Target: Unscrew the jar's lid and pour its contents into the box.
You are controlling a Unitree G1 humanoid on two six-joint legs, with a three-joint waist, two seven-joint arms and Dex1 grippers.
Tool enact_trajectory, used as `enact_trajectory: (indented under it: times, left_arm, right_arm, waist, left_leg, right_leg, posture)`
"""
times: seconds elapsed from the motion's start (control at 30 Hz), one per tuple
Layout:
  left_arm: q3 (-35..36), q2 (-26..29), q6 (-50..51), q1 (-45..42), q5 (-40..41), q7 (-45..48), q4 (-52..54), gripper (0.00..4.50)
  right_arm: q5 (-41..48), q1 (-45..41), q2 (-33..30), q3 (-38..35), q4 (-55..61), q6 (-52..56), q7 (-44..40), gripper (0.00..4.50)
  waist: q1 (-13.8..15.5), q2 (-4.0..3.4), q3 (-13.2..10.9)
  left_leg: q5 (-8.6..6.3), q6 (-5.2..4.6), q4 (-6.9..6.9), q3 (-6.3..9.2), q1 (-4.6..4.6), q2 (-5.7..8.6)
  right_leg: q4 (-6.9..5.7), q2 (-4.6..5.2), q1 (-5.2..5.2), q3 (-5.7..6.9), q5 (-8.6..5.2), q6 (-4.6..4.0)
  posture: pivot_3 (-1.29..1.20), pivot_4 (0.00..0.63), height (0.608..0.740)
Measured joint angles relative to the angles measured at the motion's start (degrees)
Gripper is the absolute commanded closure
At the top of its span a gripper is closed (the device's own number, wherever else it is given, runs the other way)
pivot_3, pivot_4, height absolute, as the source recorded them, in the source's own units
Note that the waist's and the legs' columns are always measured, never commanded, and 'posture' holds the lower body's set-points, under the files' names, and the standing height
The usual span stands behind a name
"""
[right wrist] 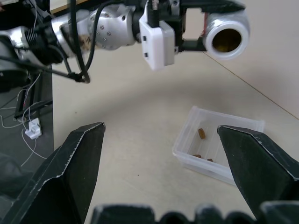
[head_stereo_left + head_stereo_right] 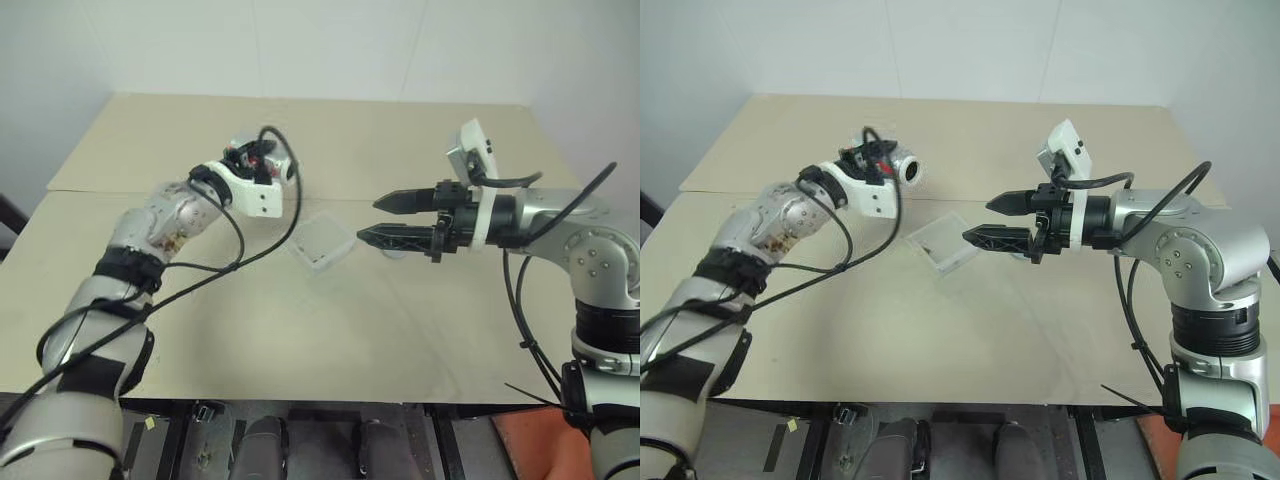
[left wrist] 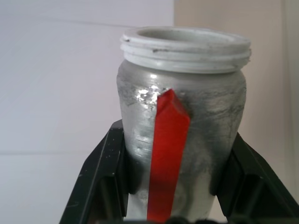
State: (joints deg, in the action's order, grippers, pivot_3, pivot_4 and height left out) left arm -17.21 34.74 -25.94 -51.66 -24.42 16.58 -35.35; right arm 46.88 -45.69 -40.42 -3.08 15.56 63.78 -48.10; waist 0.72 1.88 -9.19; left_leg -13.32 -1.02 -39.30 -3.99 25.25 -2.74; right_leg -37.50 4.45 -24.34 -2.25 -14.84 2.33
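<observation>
Gripped tight in my left hand (image 3: 175,205), the jar (image 3: 182,116) hangs lidless beside the box (image 2: 943,241); my right hand (image 2: 985,221), fingers spread and empty, hovers beside the box.

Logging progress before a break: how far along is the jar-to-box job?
Done: the jar has its lid off, its threaded mouth bare. A few brown pieces already lie in the box. In hand: the left claw grips the jar level, beside the box rather than over it. Left: more seems inside the jar; the right claw is open, empty.
</observation>
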Motion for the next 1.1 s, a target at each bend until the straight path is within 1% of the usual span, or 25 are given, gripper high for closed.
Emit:
enact_trajectory:
  times: [0.03,0.1,0.13,0.17,0.23,0.33,0.47,0.57,0.67,0.9,0.93,0.97,1.0,1.1]
  left_arm:
    - [3.0,-2.4,5.4,3.9,6.6,3.7,5.0,2.26]
    - [7.1,-6.1,16.2,8.7,16.1,8.1,12.1,2.26]
    - [10.0,-8.1,23.3,10.7,21.2,9.0,16.2,2.26]
    - [11.9,-9.1,28.1,11.5,24.1,9.1,18.6,2.26]
    - [16.3,-10.7,36.9,13.0,28.7,8.3,23.6,2.26]
    - [20.9,-13.6,46.4,15.8,33.6,5.7,29.6,2.26]
    - [23.1,-17.3,52.6,19.0,35.9,1.6,31.7,2.26]
    - [24.7,-18.5,51.9,21.0,35.8,-0.7,31.5,2.26]
    - [25.0,-19.5,48.1,22.6,35.3,-1.9,28.8,2.26]
    - [25.3,-21.1,37.8,20.5,33.6,-3.5,18.7,2.26]
    - [25.3,-21.2,36.8,20.3,33.5,-3.6,17.9,1.79]
    - [25.2,-21.3,36.4,20.1,33.5,-3.6,17.1,1.62]
    - [25.2,-21.3,36.2,20.0,33.5,-3.6,16.4,1.34]
    - [25.1,-21.4,36.2,20.2,33.5,-3.4,15.7,0.37]
  right_arm:
    - [0.0,0.0,0.3,0.0,0.0,-0.2,0.1,0.04]
    - [0.0,0.1,0.5,0.0,0.0,-0.7,0.3,0.04]
    - [0.0,0.3,0.5,-0.2,0.0,-1.0,0.4,0.04]
    - [0.0,0.5,0.5,-0.2,0.0,-1.1,0.6,0.04]
    - [0.0,1.4,0.5,-0.3,0.1,-1.2,0.8,0.04]
    - [0.1,1.7,0.5,-0.4,0.4,-1.2,1.1,0.04]
    - [0.6,1.8,0.6,-0.8,1.3,-1.2,2.0,0.04]
    - [0.6,2.4,0.6,-0.9,1.8,-1.2,2.4,0.04]
    - [0.6,3.2,0.6,-1.1,2.0,-1.2,2.8,0.04]
    - [0.7,3.6,0.7,-1.3,3.0,-1.9,3.3,0.04]
    - [0.7,3.6,0.7,-1.3,3.2,-2.0,3.3,0.00]
    - [0.6,3.7,0.7,-1.3,3.2,-2.1,3.3,0.00]
    - [0.6,3.7,0.7,-1.3,3.3,-2.1,3.4,0.00]
    - [0.6,3.9,0.7,-1.3,3.6,-2.1,3.4,0.00]
  waist:
    - [0.0,0.00,0.0]
    - [-0.1,0.00,0.0]
    - [-0.2,0.00,0.0]
    - [-0.2,0.00,0.0]
    - [-0.4,0.00,0.0]
    - [-0.6,0.00,0.0]
    - [-0.7,0.00,0.0]
    - [-0.8,0.00,0.0]
    - [-0.7,0.00,0.0]
    - [-0.3,0.00,0.0]
    - [-0.3,0.00,0.0]
    - [-0.3,0.00,0.0]
    - [-0.3,0.00,0.0]
    - [-0.3,0.00,0.0]
  left_leg:
    - [-0.01,-0.01,-0.06,0.01,0.00,-0.01]
    - [-0.01,-0.02,-0.22,0.05,0.04,-0.04]
    - [-0.02,-0.03,-0.33,0.12,0.04,-0.07]
    - [-0.02,-0.04,-0.43,0.17,0.03,-0.08]
    - [-0.02,-0.04,-0.47,0.21,-0.06,-0.04]
    - [-0.01,-0.02,-0.54,0.35,-0.30,0.00]
    - [0.03,0.02,-0.54,0.48,-0.46,0.01]
    - [0.03,0.02,-0.52,0.47,-0.50,0.02]
    - [0.03,0.02,-0.51,0.46,-0.50,0.03]
    - [0.03,0.02,-0.52,0.44,-0.50,0.04]
    - [0.03,0.02,-0.51,0.44,-0.50,0.04]
    - [0.03,0.02,-0.51,0.44,-0.50,0.04]
    - [0.03,0.02,-0.51,0.44,-0.50,0.04]
    - [0.03,0.02,-0.50,0.44,-0.49,0.04]
  right_leg:
    - [-0.05,0.00,0.01,0.00,0.00,0.00]
    - [-0.12,-0.03,0.01,0.02,0.00,0.00]
    - [-0.21,-0.07,0.03,0.02,0.00,0.00]
    - [-0.31,-0.10,0.05,0.03,0.00,0.00]
    - [-0.44,-0.09,0.12,0.02,0.00,0.00]
    - [-0.42,-0.06,0.24,-0.07,0.00,0.00]
    - [-0.51,-0.08,0.31,-0.11,0.00,0.00]
    - [-0.50,-0.07,0.31,-0.17,0.00,-0.01]
    - [-0.49,-0.07,0.30,-0.17,0.00,-0.01]
    - [-0.46,-0.06,0.33,-0.17,0.01,-0.01]
    - [-0.46,-0.06,0.32,-0.17,0.00,-0.01]
    - [-0.47,-0.06,0.33,-0.17,0.00,-0.01]
    - [-0.47,-0.06,0.32,-0.17,0.00,-0.01]
    - [-0.46,-0.06,0.31,-0.17,0.00,-0.01]
  posture:
    - [0.00,0.150,0.740]
    - [0.00,0.150,0.740]
    - [0.00,0.150,0.740]
    - [0.00,0.150,0.740]
    - [0.00,0.150,0.740]
    - [0.00,0.150,0.740]
    - [0.00,0.150,0.740]
    - [0.00,0.150,0.740]
    - [0.00,0.150,0.740]
    - [0.00,0.150,0.740]
    - [0.00,0.150,0.740]
    - [0.00,0.150,0.740]
    - [0.00,0.150,0.740]
    - [0.00,0.150,0.740]
